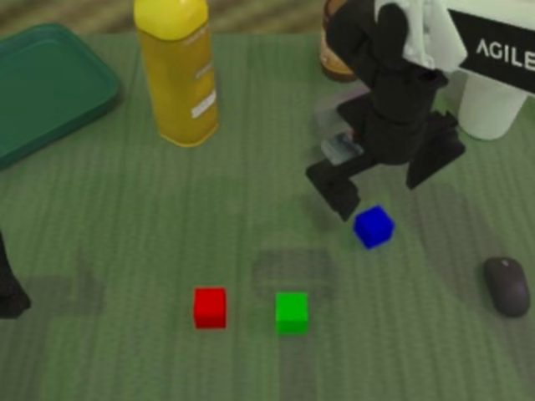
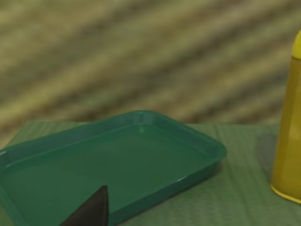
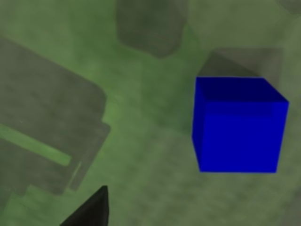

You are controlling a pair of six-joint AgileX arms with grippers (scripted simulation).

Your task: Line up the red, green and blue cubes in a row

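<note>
The red cube (image 1: 210,307) and the green cube (image 1: 292,312) sit side by side near the table's front. The blue cube (image 1: 373,225) lies apart from them, farther back and to the right, turned at an angle. My right gripper (image 1: 384,185) hovers open just behind the blue cube, with nothing between its fingers. In the right wrist view the blue cube (image 3: 237,129) rests on the mat beyond one dark fingertip (image 3: 94,209), off to one side of it. My left arm (image 1: 10,292) is parked at the table's left edge, its fingertip (image 2: 91,212) well in front of the tray.
A green tray (image 1: 50,83) lies at the back left, and a yellow bottle (image 1: 177,71) stands beside it. A black mouse (image 1: 506,286) rests at the right edge. A white cup (image 1: 493,104) and a brown jar (image 1: 337,54) stand behind the right arm.
</note>
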